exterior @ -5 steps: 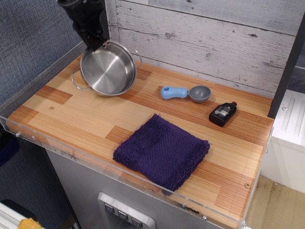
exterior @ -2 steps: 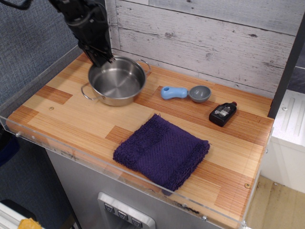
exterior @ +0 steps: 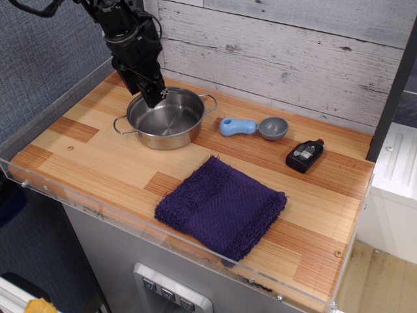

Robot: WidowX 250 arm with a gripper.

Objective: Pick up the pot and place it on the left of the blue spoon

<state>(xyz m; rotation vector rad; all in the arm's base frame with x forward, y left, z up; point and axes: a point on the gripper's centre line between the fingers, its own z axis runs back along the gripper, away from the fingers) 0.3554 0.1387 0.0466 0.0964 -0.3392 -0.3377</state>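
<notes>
The pot [exterior: 166, 119] sits upright on the table [exterior: 98, 166], just left of the spoon [exterior: 253, 126] and apart from it, with the gripper [exterior: 154, 98] closed on its far-left rim, while a purple towel [exterior: 221, 205] lies nearer the front edge.

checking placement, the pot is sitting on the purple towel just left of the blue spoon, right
Not quite: observation.image shows the pot sitting on the bare wooden table, not the purple towel. It is indeed left of the blue spoon.

Bright, even light; soft shadows, perhaps slightly blurred.
</notes>
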